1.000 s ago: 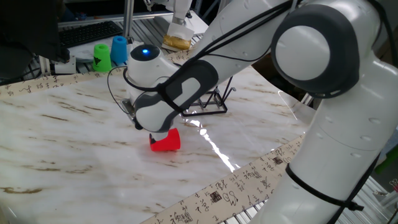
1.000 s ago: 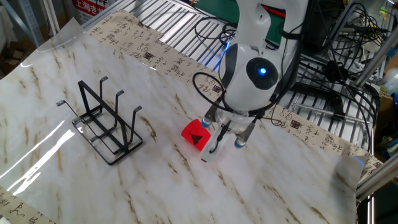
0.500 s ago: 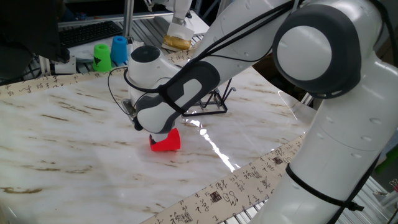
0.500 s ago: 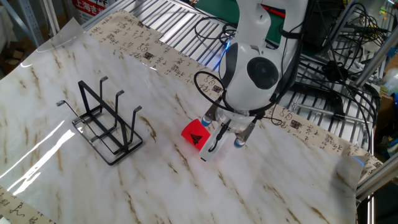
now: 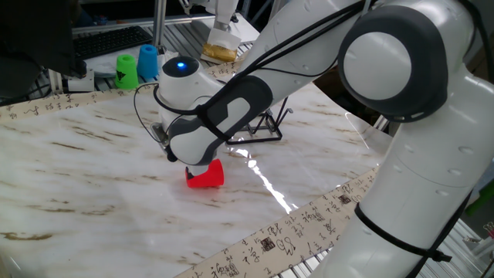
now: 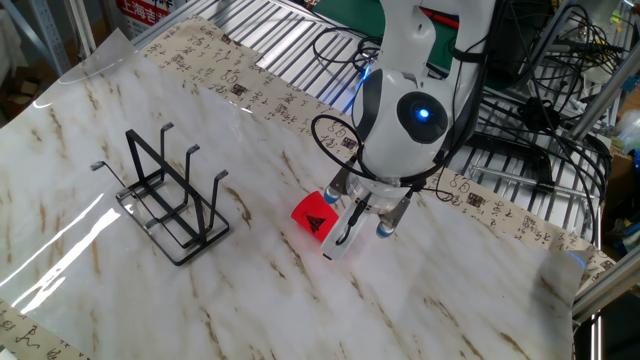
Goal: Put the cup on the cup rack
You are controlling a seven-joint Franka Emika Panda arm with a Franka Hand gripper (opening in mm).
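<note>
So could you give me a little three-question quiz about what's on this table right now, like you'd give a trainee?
1. True or false: the red cup already hangs on the black wire cup rack.
2. How is the red cup lying? A) upright B) on its side C) stacked in the green cup
3. Fill in: the gripper is right beside the ____ cup.

Key
1. False: the cup is on the marble table, apart from the rack.
2. B.
3. Red. The fingers are not closed on it.
</note>
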